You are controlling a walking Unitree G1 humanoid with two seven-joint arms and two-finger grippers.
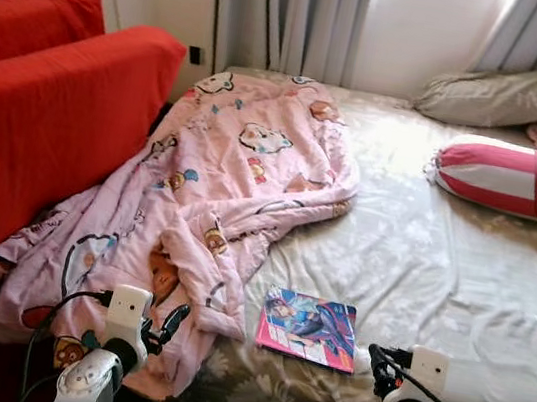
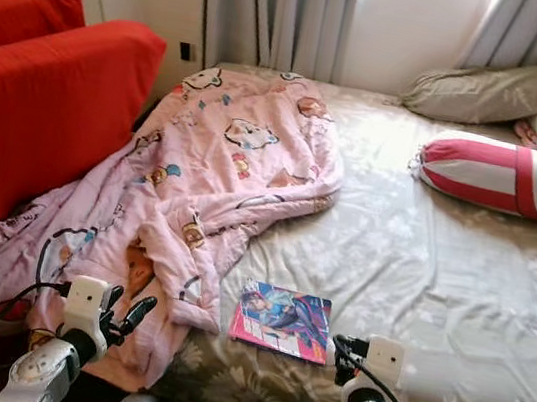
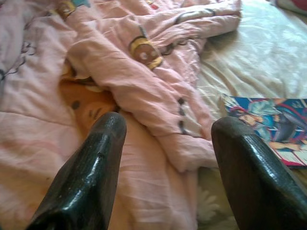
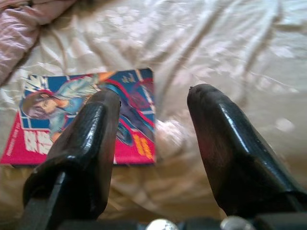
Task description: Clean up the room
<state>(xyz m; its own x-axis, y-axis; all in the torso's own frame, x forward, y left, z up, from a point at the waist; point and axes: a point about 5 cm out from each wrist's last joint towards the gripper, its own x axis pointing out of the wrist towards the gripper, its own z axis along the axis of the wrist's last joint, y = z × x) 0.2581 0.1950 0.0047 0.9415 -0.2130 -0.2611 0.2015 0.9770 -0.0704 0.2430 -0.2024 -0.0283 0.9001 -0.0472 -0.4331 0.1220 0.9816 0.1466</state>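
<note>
Pink cartoon-print quilt, red sofa, red-and-white striped pillow.

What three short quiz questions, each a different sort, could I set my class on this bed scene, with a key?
1. True or false: the book lies on the pink blanket.
2. Which gripper is nearer the book: A left, B right?
3. Fill in: the striped bolster lies beside a ___ pillow.

Key: 1 false, it lies on the bedsheet beside the blanket; 2 B; 3 beige.
</note>
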